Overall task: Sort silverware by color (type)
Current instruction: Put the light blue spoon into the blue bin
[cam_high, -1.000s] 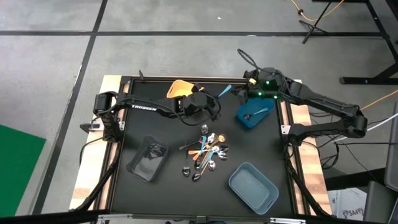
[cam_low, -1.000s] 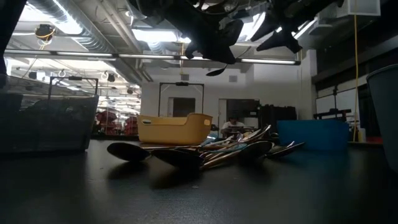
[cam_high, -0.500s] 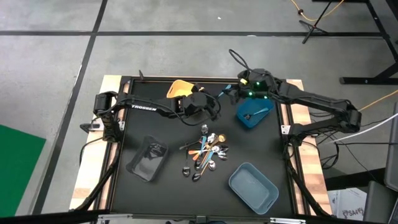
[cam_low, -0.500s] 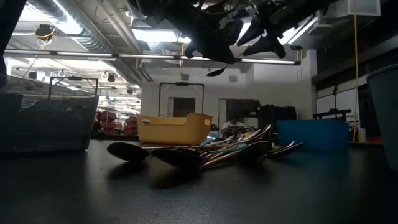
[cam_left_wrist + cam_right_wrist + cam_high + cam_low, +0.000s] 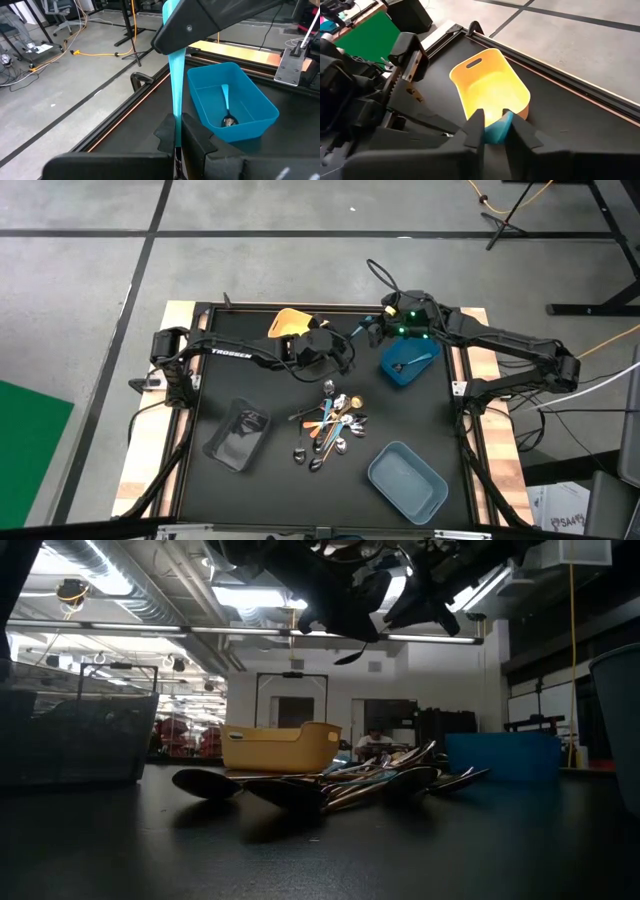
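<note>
The right end effector (image 5: pixel 493 131) pinches a light-blue plastic utensil handle (image 5: pixel 498 128) to the right of the empty yellow rectangular plastic bin (image 5: pixel 490 87) on the black tabletop (image 5: pixel 580 130).

One camera looks straight down on the desk (image 5: pixel 250 380); another sits level at desk height; each wrist camera peers closely past its claw, both sharing the light-blue spoon (image 5: pixel 176 75).

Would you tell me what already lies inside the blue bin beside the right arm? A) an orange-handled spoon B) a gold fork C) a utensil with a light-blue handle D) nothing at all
C: the left wrist view shows the blue bin holding one light-blue-handled utensil with a metal end.
</note>
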You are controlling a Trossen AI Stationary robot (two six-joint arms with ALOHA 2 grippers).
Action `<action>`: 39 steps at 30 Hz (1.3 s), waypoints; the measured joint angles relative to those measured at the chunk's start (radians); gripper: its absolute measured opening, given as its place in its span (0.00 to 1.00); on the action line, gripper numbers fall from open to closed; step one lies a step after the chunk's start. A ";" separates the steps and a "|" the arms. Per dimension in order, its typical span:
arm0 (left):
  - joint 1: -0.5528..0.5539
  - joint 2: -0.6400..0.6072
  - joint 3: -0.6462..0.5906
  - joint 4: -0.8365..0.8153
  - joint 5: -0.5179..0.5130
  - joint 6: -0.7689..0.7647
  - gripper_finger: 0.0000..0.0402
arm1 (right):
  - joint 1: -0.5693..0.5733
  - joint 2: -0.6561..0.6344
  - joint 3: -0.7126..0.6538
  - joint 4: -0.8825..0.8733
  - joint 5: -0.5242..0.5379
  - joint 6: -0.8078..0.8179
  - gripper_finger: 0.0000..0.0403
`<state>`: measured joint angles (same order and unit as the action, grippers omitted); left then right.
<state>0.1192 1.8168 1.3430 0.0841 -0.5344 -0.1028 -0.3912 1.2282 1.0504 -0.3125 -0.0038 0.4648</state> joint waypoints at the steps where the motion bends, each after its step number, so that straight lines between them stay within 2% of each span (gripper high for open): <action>1: 0.000 0.000 0.000 0.000 0.000 0.000 0.03 | 0.000 0.000 0.000 0.002 -0.004 -0.001 0.09; 4: 0.000 0.000 0.000 -0.004 0.001 0.001 0.03 | 0.000 0.000 0.000 0.007 -0.010 -0.032 0.02; 13: 0.000 0.000 0.000 -0.005 0.002 0.001 0.05 | -0.002 -0.002 0.000 0.009 -0.015 -0.054 0.01; 18: 0.000 0.000 0.000 0.006 0.003 0.000 0.11 | -0.002 -0.001 0.000 -0.002 -0.014 -0.078 0.00; 25: 0.000 -0.001 0.001 0.002 0.069 0.000 0.24 | -0.002 -0.002 0.000 -0.012 -0.014 -0.092 0.00; 31: -0.009 -0.001 0.001 0.001 0.091 0.000 0.31 | -0.048 -0.041 0.048 -0.205 -0.012 -0.127 0.00; 39: -0.024 -0.001 0.001 -0.005 0.091 0.000 0.32 | -0.165 -0.150 0.083 -0.508 -0.010 -0.134 0.00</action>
<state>0.0952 1.8160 1.3437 0.0792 -0.4431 -0.1028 -0.5564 1.0786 1.1336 -0.8204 -0.0139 0.3313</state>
